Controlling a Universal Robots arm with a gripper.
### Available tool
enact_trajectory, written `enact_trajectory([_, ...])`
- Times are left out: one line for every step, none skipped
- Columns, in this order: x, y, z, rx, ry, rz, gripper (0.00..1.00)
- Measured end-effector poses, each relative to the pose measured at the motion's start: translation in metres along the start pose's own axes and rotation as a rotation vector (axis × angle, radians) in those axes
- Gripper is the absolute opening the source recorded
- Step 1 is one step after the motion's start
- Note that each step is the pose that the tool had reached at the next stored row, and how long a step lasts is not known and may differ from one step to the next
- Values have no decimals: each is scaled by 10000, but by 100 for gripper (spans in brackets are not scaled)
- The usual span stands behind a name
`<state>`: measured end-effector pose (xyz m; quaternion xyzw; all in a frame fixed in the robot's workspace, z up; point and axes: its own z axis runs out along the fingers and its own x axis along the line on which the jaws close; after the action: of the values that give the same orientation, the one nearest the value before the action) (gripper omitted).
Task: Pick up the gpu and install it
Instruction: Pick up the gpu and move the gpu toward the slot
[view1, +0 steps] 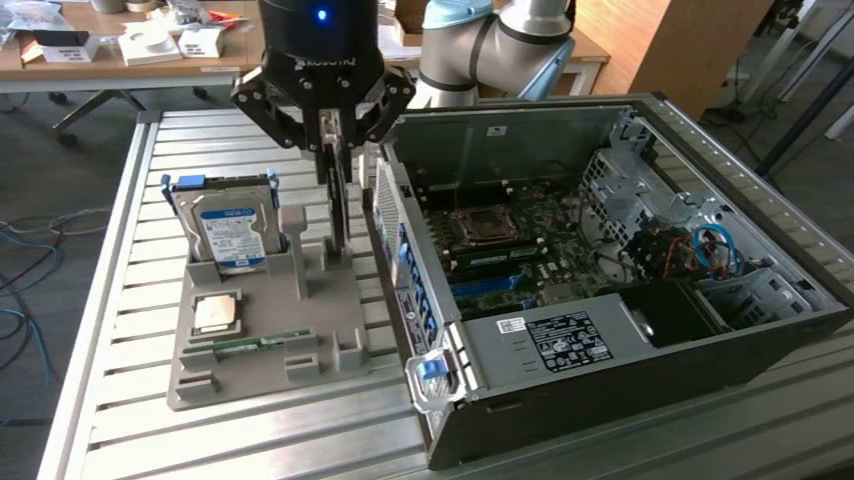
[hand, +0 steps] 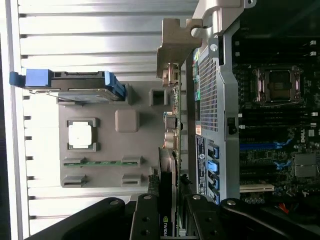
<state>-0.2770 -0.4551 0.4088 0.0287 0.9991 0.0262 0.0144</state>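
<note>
The claw (view1: 334, 150) was seen in the upper centre of the exterior view, clenched on the gpu (view1: 342, 205). The card was held upright and edge-on just beneath it, between the grey holder tray (view1: 247, 375) and the rear wall of the open computer case (view1: 416, 270). The card's lower edge lay close to the tray's posts, and it could not be told whether it was clear of its slot. Were the card carried sideways before being freed, the tray would probably be dragged or tipped. The hard drive (view1: 234, 230), standing in the tray toward the exterior view's left, might then be jolted. The gap to the case wall was judged narrow, so the card's metal bracket (hand: 175, 45) could be snagged on the case's rim. Because only a thin board was pinched near one edge, it might be swung or twisted in the grip and brought askew to the motherboard (view1: 534, 250).
</note>
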Motion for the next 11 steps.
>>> enact_trajectory([-1, 2, -29, 1, 1, 0, 26])
enact_trajectory([-2, 3, -57, 1, 1, -1, 26])
enact_trajectory([-2, 4, -85, 0, 1, -1, 26])
enact_trajectory([-3, 6, -110, 0, 1, -1, 26])
enact_trajectory([-4, 7, -134, 0, 0, -1, 26])
enact_trajectory([-4, 9, -158, 1, 1, -1, 26])
enact_trajectory([-5, 10, -179, 0, 0, -1, 26])
enact_trajectory([-5, 10, -200, 0, 0, -2, 26])
enact_trajectory([-6, 11, -220, 0, 0, -2, 26])
enact_trajectory([-6, 12, -233, -1, 0, -2, 26])
enact_trajectory([-6, 12, -238, -1, 0, -2, 26])
